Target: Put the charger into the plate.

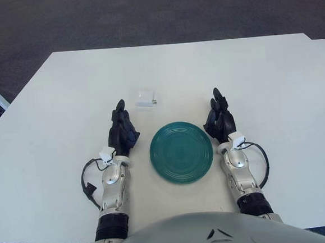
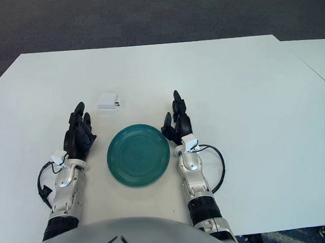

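Nearest to me I see the robot's grey torso at the bottom edge, and both forearms reaching forward over the white table [image 1: 272,90]. Between the two hands sits the teal plate [image 1: 181,152], flat on the tabletop with nothing in it.

My left hand [image 1: 122,131] is just to the left of the plate, apart from its rim. Its black fingers are stretched forward and loosely spread, not curled, and they hold nothing. I cannot tell whether the palm touches the table.

My right hand [image 1: 220,118] shows just to the right of the plate, close to its rim, in much the same pose: fingers extended forward, relaxed, gripping nothing.

Farther out, beyond the plate and a little to its left, I see the white charger [image 1: 145,97] lying on the table, its prongs pointing right. It lies just past my left fingertips and slightly to their right, not touching them.
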Action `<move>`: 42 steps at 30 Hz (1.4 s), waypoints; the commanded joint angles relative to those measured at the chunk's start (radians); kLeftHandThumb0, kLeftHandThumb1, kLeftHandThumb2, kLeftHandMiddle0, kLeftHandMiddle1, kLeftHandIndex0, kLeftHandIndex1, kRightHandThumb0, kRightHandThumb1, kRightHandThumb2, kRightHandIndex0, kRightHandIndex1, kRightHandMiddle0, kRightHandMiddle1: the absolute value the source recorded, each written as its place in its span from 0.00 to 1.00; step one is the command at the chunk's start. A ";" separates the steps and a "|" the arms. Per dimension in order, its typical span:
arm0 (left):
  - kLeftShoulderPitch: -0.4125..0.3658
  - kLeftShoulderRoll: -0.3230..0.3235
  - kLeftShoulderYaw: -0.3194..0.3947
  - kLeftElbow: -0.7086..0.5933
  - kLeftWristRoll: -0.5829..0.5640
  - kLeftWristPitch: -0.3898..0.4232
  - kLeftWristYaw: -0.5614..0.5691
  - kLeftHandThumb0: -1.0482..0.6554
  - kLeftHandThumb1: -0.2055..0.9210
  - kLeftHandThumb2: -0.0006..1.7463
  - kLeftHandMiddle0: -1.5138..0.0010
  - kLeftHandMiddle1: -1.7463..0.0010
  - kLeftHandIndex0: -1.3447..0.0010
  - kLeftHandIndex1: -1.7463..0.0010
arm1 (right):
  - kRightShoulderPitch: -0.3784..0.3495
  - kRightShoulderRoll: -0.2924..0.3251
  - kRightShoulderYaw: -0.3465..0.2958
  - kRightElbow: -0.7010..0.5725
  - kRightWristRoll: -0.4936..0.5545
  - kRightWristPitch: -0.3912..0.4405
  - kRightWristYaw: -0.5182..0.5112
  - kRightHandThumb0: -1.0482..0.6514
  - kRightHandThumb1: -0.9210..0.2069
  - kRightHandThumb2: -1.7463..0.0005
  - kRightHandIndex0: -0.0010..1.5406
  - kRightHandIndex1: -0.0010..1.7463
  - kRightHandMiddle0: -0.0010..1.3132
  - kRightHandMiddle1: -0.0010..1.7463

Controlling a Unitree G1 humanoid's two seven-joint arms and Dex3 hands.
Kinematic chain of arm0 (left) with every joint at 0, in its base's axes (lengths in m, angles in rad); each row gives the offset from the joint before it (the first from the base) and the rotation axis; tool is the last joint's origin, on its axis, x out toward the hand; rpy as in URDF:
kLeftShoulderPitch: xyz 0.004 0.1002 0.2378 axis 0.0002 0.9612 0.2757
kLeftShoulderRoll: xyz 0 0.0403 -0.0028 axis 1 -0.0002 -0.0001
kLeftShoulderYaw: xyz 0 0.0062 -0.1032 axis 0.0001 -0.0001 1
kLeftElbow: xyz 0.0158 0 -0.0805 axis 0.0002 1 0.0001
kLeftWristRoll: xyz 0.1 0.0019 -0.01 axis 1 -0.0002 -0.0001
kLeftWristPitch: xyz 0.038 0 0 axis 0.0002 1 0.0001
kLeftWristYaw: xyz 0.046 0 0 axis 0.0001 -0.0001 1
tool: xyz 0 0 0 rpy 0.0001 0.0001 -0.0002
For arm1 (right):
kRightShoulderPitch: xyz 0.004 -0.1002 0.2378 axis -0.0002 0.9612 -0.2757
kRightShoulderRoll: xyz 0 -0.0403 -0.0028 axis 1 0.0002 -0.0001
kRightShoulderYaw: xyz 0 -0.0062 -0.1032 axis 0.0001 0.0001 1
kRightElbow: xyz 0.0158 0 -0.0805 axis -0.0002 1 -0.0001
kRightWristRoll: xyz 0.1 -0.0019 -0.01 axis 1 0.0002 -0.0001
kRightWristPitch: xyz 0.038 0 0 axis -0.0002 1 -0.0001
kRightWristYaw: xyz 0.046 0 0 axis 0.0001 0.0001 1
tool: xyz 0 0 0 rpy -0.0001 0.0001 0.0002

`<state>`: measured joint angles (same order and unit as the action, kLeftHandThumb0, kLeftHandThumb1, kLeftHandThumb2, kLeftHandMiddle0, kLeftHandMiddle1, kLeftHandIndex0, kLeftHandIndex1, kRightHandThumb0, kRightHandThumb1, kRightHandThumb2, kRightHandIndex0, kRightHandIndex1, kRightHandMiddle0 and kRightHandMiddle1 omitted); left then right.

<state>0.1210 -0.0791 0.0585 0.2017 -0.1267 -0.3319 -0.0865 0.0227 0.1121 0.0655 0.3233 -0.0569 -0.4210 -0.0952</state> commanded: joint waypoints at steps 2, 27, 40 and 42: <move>0.050 0.007 -0.024 0.005 0.051 0.070 0.030 0.00 1.00 0.54 1.00 1.00 1.00 0.82 | 0.060 0.016 -0.005 -0.005 0.027 0.086 0.005 0.15 0.00 0.42 0.00 0.00 0.00 0.04; 0.128 0.010 -0.067 -0.174 0.063 0.236 0.038 0.00 1.00 0.55 1.00 1.00 1.00 0.84 | 0.089 0.056 0.019 -0.115 0.058 0.257 -0.068 0.15 0.00 0.45 0.02 0.00 0.01 0.07; -0.267 0.437 0.029 -0.115 0.416 0.133 0.080 0.00 1.00 0.54 0.96 1.00 0.97 0.66 | 0.085 0.010 0.030 -0.079 0.037 0.202 -0.048 0.15 0.00 0.45 0.00 0.00 0.00 0.06; -0.302 0.526 0.026 -0.154 0.499 0.117 0.068 0.00 1.00 0.53 0.96 1.00 0.99 0.69 | 0.067 0.001 0.017 -0.040 0.041 0.179 -0.044 0.14 0.00 0.46 0.00 0.00 0.00 0.06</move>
<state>-0.0439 0.2686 0.0984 0.1696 0.2011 -0.1791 0.0013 0.0667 0.1098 0.0956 0.1830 -0.0230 -0.2598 -0.1525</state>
